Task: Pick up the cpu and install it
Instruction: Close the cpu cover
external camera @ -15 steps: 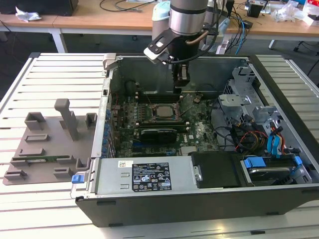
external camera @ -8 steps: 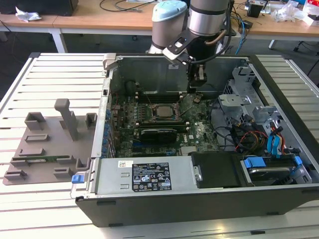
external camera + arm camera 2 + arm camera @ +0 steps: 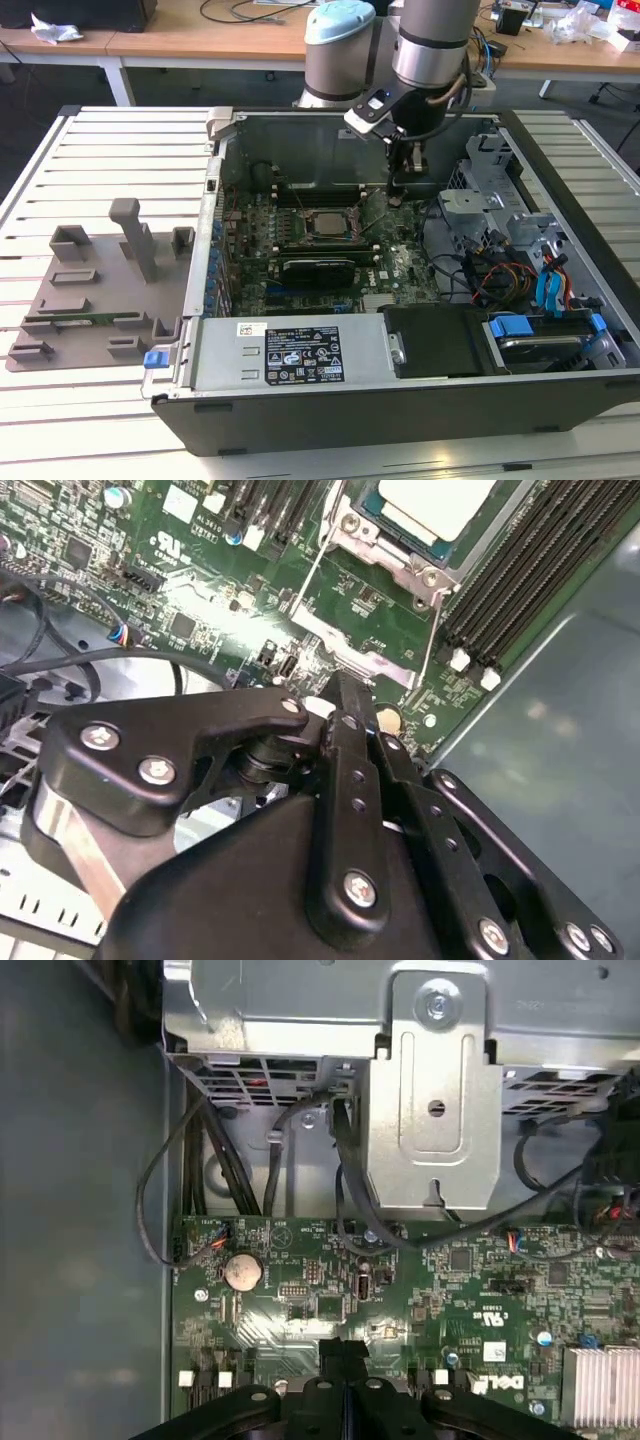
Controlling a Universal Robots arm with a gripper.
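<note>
**Jaws clamped tip to tip, nothing between them; cpu sits in the socket**

Jaws closed and empty in both wrist views. The gripper (image 3: 398, 195) is not carrying anything.

- Table (image 3: 100, 140): white slatted top that bears the whole job.
- Computer case (image 3: 400, 410): lies on its side with the panel off. My read is that this turns the board face-up so the arm can reach in from above.
- Grey tray (image 3: 90, 290): outside the case on the exterior view's left, well apart from the gripper. Looks like the staging spot for parts.
- Motherboard (image 3: 400, 270): green, flat on the case floor.
- Drive cage (image 3: 430, 1090): bare metal, on the exterior view's right of the board, cables running under it.
- Socket frame (image 3: 400, 565): mid-board, towards the far wall. Thin wire levers (image 3: 432, 630) run alongside it. Can't tell if they are latched.
- cpu (image 3: 435, 502): silvery-white top, lying flat inside the frame. It is on the exterior view's left of the gripper and not touching it.
- Gripper tip (image 3: 345, 690): low over the board just beside the socket's edge, close to the coin cell (image 3: 241, 1272). Contact with the board can't be confirmed.

Judgement: placement is done. Closed tips make a narrow point, which suits work at the socket edge, not carrying.
</note>
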